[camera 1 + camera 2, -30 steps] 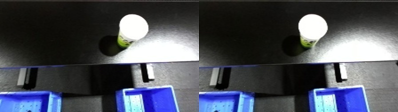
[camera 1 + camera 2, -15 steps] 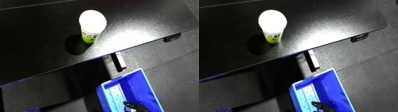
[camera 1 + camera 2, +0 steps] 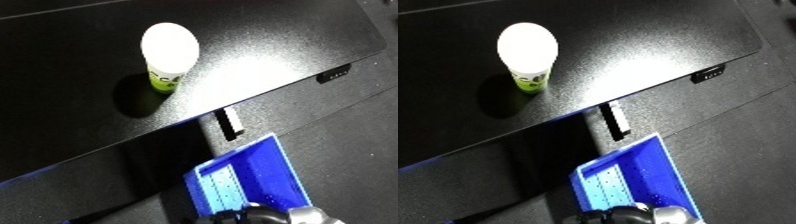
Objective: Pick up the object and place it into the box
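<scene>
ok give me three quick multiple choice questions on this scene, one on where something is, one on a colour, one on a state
1. Where does the cup stand?
A. on the black table
B. in the bin
C. on the floor

2. What colour is the bin?
A. red
B. blue
C. green

3. What is the cup's state?
A. lying on its side
B. held in a robot hand
C. upright, untouched

Answers: 1 A, it stands on the tabletop, back from the edge. 2 B, its walls are bright blue. 3 C, its white top faces up and nothing touches it.
</scene>
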Tool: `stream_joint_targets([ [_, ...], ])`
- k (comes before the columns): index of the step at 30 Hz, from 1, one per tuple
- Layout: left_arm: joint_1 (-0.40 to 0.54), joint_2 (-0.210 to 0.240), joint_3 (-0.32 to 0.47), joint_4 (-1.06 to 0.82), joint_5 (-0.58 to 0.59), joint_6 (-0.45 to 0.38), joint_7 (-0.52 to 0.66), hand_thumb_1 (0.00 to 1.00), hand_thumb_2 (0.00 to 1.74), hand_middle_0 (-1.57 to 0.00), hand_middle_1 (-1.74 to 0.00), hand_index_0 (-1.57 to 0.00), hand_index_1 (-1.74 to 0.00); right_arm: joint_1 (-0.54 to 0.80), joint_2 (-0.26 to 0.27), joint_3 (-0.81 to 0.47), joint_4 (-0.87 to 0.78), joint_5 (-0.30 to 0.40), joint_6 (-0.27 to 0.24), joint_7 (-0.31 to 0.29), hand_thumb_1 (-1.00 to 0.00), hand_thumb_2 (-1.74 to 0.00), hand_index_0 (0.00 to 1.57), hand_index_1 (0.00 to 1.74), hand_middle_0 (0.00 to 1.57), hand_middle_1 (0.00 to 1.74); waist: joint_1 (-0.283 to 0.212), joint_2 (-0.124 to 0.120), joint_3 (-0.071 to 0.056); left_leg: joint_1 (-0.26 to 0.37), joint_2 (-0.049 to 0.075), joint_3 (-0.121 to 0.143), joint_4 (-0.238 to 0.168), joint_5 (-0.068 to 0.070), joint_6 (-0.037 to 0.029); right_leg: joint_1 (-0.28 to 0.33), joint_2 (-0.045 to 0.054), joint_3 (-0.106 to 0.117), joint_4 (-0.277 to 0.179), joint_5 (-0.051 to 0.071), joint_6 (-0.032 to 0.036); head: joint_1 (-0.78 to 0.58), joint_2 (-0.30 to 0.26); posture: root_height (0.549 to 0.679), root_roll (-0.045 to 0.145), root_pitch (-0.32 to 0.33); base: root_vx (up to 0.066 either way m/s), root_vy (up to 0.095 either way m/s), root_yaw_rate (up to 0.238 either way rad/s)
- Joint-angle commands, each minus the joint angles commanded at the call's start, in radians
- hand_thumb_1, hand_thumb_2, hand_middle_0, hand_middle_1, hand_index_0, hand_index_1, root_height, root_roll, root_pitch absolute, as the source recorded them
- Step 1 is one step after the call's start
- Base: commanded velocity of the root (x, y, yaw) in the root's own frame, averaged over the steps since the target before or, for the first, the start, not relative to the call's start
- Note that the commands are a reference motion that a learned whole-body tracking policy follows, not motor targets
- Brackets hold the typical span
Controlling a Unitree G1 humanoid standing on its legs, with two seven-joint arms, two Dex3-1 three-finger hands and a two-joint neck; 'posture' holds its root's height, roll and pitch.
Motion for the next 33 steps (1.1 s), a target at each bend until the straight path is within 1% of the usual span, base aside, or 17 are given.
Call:
stream_joint_targets([
  [4, -0.004, 0.003, 0.003, 0.026, 0.005, -0.003, -0.002, 0.00, 0.00, 0.00, 0.00, 0.00, 0.00, -0.030, -0.012, -0.057, -0.131, 0.123, -0.020, 0.031, 0.00, 0.00, 0.00, 0.00, 0.00, 0.00, -0.004, -0.005, -0.010, -0.004, 0.005, 0.002, 0.002, -0.001, -0.0054, -0.002, -0.0023, -0.001, 0.000, 0.000, 0.0045, -0.023, -0.006, 0.636, 0.026, -0.037, 0.013, -0.002, -0.014],
  [8, -0.006, 0.005, 0.008, 0.040, 0.016, -0.002, -0.007, 0.00, 0.00, 0.00, 0.00, 0.00, 0.00, -0.072, -0.020, -0.123, -0.242, 0.259, -0.085, 0.007, 0.00, 0.00, 0.00, 0.00, 0.00, 0.00, -0.005, -0.006, -0.018, -0.011, 0.006, 0.002, 0.011, -0.006, -0.0089, -0.003, -0.0051, -0.003, 0.003, -0.002, 0.0064, -0.036, -0.007, 0.636, 0.028, -0.035, 0.008, -0.001, 0.015],
  [13, -0.005, 0.003, 0.013, 0.048, 0.038, 0.005, -0.012, 0.00, 0.00, 0.00, 0.00, 0.00, 0.00, -0.142, -0.003, -0.202, -0.338, 0.418, -0.210, -0.081, 0.00, 0.00, 0.00, 0.00, 0.00, 0.00, -0.004, 0.000, -0.028, -0.013, 0.003, 0.000, 0.020, -0.014, -0.0095, 0.002, -0.0083, -0.007, 0.004, -0.004, 0.0059, -0.047, -0.002, 0.637, 0.031, -0.036, 0.021, 0.004, 0.023],
  [14, -0.006, -0.001, 0.014, 0.047, 0.047, 0.010, -0.012, 0.00, 0.00, 0.00, 0.00, 0.00, 0.00, -0.173, 0.010, -0.233, -0.362, 0.441, -0.265, -0.140, 0.00, 0.00, 0.00, 0.00, 0.00, 0.00, -0.003, 0.004, -0.031, -0.013, 0.001, 0.000, 0.024, -0.017, -0.0089, 0.004, -0.0096, -0.009, 0.004, -0.005, 0.0053, -0.050, 0.003, 0.637, 0.032, -0.038, 0.031, 0.004, 0.029],
  [15, -0.006, -0.001, 0.014, 0.047, 0.047, 0.010, -0.012, 0.00, 0.00, 0.00, 0.00, 0.00, 0.00, -0.173, 0.010, -0.233, -0.362, 0.441, -0.265, -0.140, 0.00, 0.00, 0.00, 0.00, 0.00, 0.00, -0.003, 0.004, -0.031, -0.013, 0.001, 0.000, 0.024, -0.017, -0.0089, 0.004, -0.0096, -0.009, 0.004, -0.005, 0.0053, -0.050, 0.003, 0.637, 0.032, -0.038, 0.031, 0.004, 0.029],
  [19, -0.001, -0.011, 0.020, 0.040, 0.059, 0.018, -0.007, 0.00, 0.00, 0.00, 0.00, 0.00, 0.00, -0.221, 0.037, -0.303, -0.377, 0.418, -0.385, -0.270, 0.00, 0.00, 0.00, 0.00, 0.00, 0.00, -0.007, 0.014, -0.036, -0.011, -0.002, 0.001, 0.026, -0.020, -0.0062, 0.006, -0.0089, -0.009, 0.007, -0.006, 0.0029, -0.063, 0.005, 0.637, 0.033, -0.039, 0.030, 0.012, 0.018],
  [20, 0.003, -0.017, 0.022, 0.033, 0.060, 0.023, -0.002, 0.00, 0.00, 0.00, 0.00, 0.00, 0.00, -0.239, 0.048, -0.341, -0.367, 0.372, -0.457, -0.352, 0.00, 0.00, 0.00, 0.00, 0.00, 0.00, -0.008, 0.019, -0.035, -0.009, -0.003, 0.003, 0.027, -0.021, -0.0042, 0.008, -0.0076, -0.009, 0.008, -0.007, 0.0010, -0.078, 0.015, 0.637, 0.034, -0.042, 0.024, 0.020, -0.013],
  [22, 0.009, -0.024, 0.020, 0.023, 0.058, 0.029, 0.005, 0.00, 0.00, 0.00, 0.00, 0.00, 0.00, -0.252, 0.054, -0.371, -0.343, 0.305, -0.526, -0.434, 0.00, 0.00, 0.00, 0.00, 0.00, 0.00, -0.009, 0.024, -0.032, -0.008, -0.003, 0.003, 0.032, -0.023, -0.0015, 0.009, -0.0063, -0.008, 0.011, -0.008, -0.0013, -0.085, 0.018, 0.636, 0.034, -0.045, 0.025, 0.022, -0.012],
  [23, 0.009, -0.024, 0.020, 0.023, 0.058, 0.029, 0.005, 0.00, 0.00, 0.00, 0.00, 0.00, 0.00, -0.252, 0.054, -0.371, -0.343, 0.305, -0.526, -0.434, 0.00, 0.00, 0.00, 0.00, 0.00, 0.00, -0.009, 0.024, -0.032, -0.008, -0.003, 0.003, 0.032, -0.023, -0.0015, 0.009, -0.0063, -0.008, 0.011, -0.008, -0.0013, -0.085, 0.018, 0.636, 0.034, -0.045, 0.024, 0.019, -0.008],
  [24, 0.015, -0.030, 0.016, 0.012, 0.055, 0.036, 0.014, 0.00, 0.00, 0.00, 0.00, 0.00, 0.00, -0.267, 0.048, -0.391, -0.311, 0.226, -0.573, -0.520, 0.00, 0.00, 0.00, 0.00, 0.00, 0.00, -0.010, 0.027, -0.029, -0.007, -0.004, 0.004, 0.038, -0.026, 0.0018, 0.009, -0.0034, -0.005, 0.015, -0.009, -0.0052, -0.096, 0.033, 0.636, 0.034, -0.049, 0.032, 0.017, -0.020],
  [25, 0.015, -0.030, 0.016, 0.012, 0.055, 0.036, 0.014, 0.00, 0.00, 0.00, 0.00, 0.00, 0.00, -0.267, 0.048, -0.391, -0.311, 0.226, -0.573, -0.520, 0.00, 0.00, 0.00, 0.00, 0.00, 0.00, -0.010, 0.027, -0.029, -0.007, -0.004, 0.004, 0.038, -0.026, 0.0018, 0.009, -0.0034, -0.005, 0.015, -0.009, -0.0052, -0.096, 0.033, 0.636, 0.034, -0.049, 0.032, 0.017, -0.020],
  [26, 0.018, -0.033, 0.013, 0.006, 0.053, 0.040, 0.019, 0.00, 0.00, 0.00, 0.00, 0.00, 0.00, -0.275, 0.043, -0.397, -0.290, 0.177, -0.584, -0.569, 0.00, 0.00, 0.00, 0.00, 0.00, 0.00, -0.010, 0.030, -0.026, -0.007, -0.004, 0.003, 0.042, -0.027, 0.0038, 0.008, -0.0021, -0.004, 0.018, -0.010, -0.0072, -0.097, 0.042, 0.635, 0.034, -0.052, 0.036, 0.017, -0.006],
  [27, 0.023, -0.038, 0.010, -0.001, 0.051, 0.044, 0.025, 0.00, 0.00, 0.00, 0.00, 0.00, 0.00, -0.294, 0.029, -0.398, -0.248, 0.086, -0.576, -0.667, 0.00, 0.00, 0.00, 0.00, 0.00, 0.00, -0.008, 0.033, -0.021, -0.006, -0.005, 0.002, 0.048, -0.029, 0.0083, 0.009, 0.0010, -0.001, 0.022, -0.012, -0.0119, -0.097, 0.052, 0.635, 0.034, -0.056, 0.034, 0.014, -0.008],
  [28, 0.023, -0.038, 0.010, -0.001, 0.051, 0.044, 0.025, 0.00, 0.00, 0.00, 0.00, 0.00, 0.00, -0.294, 0.029, -0.398, -0.248, 0.086, -0.576, -0.667, 0.00, 0.00, 0.00, 0.00, 0.00, 0.00, -0.008, 0.033, -0.021, -0.006, -0.005, 0.002, 0.048, -0.029, 0.0083, 0.009, 0.0010, -0.001, 0.022, -0.012, -0.0119, -0.097, 0.052, 0.635, 0.034, -0.056, 0.034, 0.014, -0.008],
  [29, 0.025, -0.041, 0.003, -0.005, 0.049, 0.041, 0.027, 0.00, 0.00, 0.00, 0.00, 0.00, 0.00, -0.317, 0.010, -0.386, -0.205, 0.027, -0.551, -0.758, 0.00, 0.00, 0.00, 0.00, 0.00, 0.00, -0.003, 0.035, -0.016, -0.005, -0.009, 0.001, 0.049, -0.029, 0.0129, 0.010, 0.0031, -0.001, 0.022, -0.012, -0.0158, -0.088, 0.058, 0.635, 0.034, -0.059, 0.021, 0.009, 0.017],
  [31, 0.026, -0.043, -0.006, -0.004, 0.048, 0.034, 0.027, 0.00, 0.00, 0.00, 0.00, 0.00, 0.00, -0.346, -0.013, -0.367, -0.161, 0.013, -0.525, -0.826, 0.00, 0.00, 0.00, 0.00, 0.00, 0.00, 0.006, 0.037, -0.013, -0.002, -0.013, -0.001, 0.043, -0.027, 0.0155, 0.013, 0.0034, -0.003, 0.017, -0.011, -0.0183, -0.075, 0.065, 0.635, 0.034, -0.060, 0.021, 0.002, 0.041],
  [33, 0.025, -0.044, -0.016, -0.004, 0.049, 0.031, 0.028, 0.00, 0.00, 0.00, 0.00, 0.00, 0.00, -0.382, -0.036, -0.345, -0.116, 0.005, -0.505, -0.881, 0.00, 0.00, 0.00, 0.00, 0.00, 0.00, 0.017, 0.040, -0.010, 0.000, -0.017, -0.002, 0.037, -0.023, 0.0157, 0.017, 0.0022, -0.006, 0.013, -0.009, -0.0194, -0.060, 0.070, 0.635, 0.034, -0.062, 0.025, -0.005, 0.076],
])
